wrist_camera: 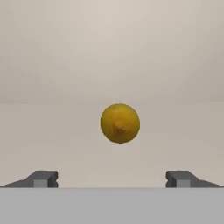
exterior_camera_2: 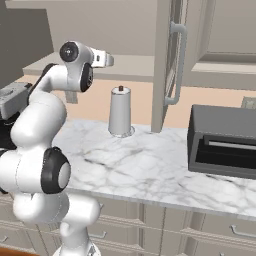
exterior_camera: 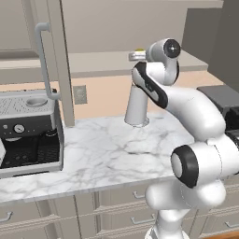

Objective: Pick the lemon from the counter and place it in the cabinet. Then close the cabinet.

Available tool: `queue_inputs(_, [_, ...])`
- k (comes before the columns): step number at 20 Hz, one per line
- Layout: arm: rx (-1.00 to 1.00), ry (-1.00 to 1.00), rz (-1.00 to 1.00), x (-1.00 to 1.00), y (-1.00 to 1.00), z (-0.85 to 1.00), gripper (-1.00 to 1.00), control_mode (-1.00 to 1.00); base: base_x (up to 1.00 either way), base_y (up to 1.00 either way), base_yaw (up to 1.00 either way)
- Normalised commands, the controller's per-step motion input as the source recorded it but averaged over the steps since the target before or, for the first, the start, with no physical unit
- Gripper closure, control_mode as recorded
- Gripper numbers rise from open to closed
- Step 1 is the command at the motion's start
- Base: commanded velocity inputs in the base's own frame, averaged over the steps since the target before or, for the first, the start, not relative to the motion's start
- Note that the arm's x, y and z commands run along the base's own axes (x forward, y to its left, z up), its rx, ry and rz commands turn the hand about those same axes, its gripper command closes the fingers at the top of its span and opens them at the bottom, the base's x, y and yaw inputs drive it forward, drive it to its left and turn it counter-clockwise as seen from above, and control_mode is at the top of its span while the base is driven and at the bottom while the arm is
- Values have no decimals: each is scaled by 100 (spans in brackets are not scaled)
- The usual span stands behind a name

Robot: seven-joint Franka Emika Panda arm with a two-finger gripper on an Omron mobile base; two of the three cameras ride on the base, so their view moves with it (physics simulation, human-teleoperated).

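Two small dark fingers [wrist_camera: 43,178] stand wide apart at the bottom of the hand view, with nothing between them, so the two-finger gripper [wrist_camera: 112,179] is open and empty. Ahead of it, clear of both fingers, the small round yellow-orange lemon [wrist_camera: 120,123] sits on a pale beige surface with a pale wall behind it. In the left base view a sliver of the lemon [exterior_camera: 139,50] shows just above the grey hand at the end of the white arm [exterior_camera: 196,112], over the beige shelf of the tall beige-grey wall cabinet [exterior_camera: 93,60]. That same shelf runs behind the hand in the right base view, where the gripper [exterior_camera_2: 108,60] reaches over it.

One panelled cabinet door [exterior_camera: 56,60] stands swung open with its long grey bar handle [exterior_camera: 44,60] facing out; from the right the door [exterior_camera_2: 167,60] is seen edge-on above the bench.

Below, the white marble bench with grey veins [exterior_camera: 107,154] carries an upright white paper towel roll [exterior_camera: 137,107] near the wall, well below the gripper. A silver and black coffee machine [exterior_camera: 28,130] sits at the left end of the bench, and a dark grey boxy appliance [exterior_camera_2: 222,142] lies at the right end. Beige drawer fronts with short curved pulls [exterior_camera: 126,205] line the bench's front.
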Motion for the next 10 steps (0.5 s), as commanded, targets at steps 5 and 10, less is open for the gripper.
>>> queue_inputs(5, [0, 0, 0, -100, 11, 36, -100, -100, 0, 0, 0])
queue_inputs(10, [-4, -9, 0, -100, 12, 25, -100, -100, 0, 0, 0])
